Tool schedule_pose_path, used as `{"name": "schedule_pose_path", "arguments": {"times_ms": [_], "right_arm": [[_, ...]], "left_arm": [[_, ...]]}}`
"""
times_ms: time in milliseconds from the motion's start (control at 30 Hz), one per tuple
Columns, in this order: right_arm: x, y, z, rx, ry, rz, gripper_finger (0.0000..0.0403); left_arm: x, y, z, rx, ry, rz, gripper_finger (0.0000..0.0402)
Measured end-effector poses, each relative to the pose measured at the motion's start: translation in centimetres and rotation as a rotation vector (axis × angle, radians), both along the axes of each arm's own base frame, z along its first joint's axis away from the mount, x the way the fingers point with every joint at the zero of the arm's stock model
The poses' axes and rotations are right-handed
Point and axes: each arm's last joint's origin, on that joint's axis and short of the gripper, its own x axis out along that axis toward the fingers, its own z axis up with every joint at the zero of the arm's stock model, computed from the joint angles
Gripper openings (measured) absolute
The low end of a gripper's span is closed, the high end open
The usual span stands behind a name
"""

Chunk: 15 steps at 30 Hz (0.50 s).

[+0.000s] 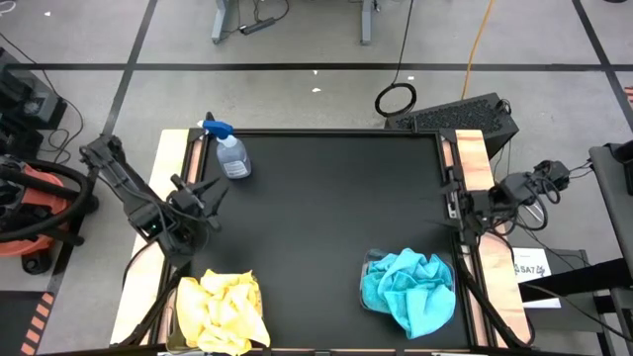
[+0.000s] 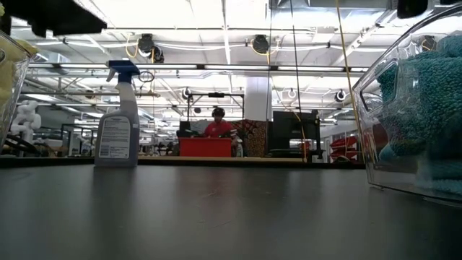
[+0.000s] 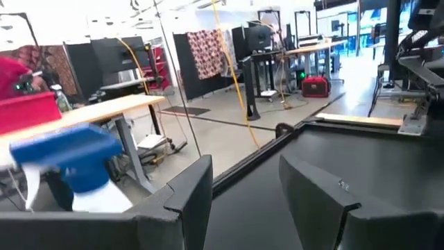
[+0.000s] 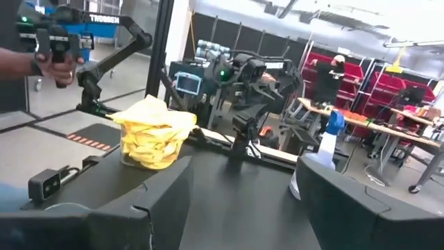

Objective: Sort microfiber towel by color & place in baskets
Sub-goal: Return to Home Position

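Left tool and right tool hang released at the tabletop's left and right edges; yellow towels fill the left bin, turquoise towels the right bin.

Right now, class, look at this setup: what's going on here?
The sorting looks finished. The yellow towels are heaped in the left bin, and the blue towels fill the right bin. No towel lies loose on the table. The left arm and right arm sit at the table's sides, jaws open and holding nothing. A spray bottle stands by itself near the left arm's side, touched by neither arm.
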Motion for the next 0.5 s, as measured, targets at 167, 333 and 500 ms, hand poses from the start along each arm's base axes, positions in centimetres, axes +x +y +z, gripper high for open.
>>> {"name": "schedule_pose_path", "arguments": {"times_ms": [167, 333, 500], "right_arm": [[-0.5, -0.3, -1.4, 0.028, -0.039, -0.010, 0.0247], [-1.1, -0.8, -1.9, 0.058, -0.100, -0.083, 0.0247], [-1.6, -1.2, -1.6, 0.047, -0.144, -0.133, 0.0247]], "left_arm": [[-0.7, 0.8, -2.1, -0.045, -0.042, 0.000, 0.0176], [-1.1, 1.1, -3.3, -0.041, -0.039, 0.000, 0.0176], [-1.4, 1.6, -3.2, -0.024, -0.023, 0.000, 0.0176]]}}
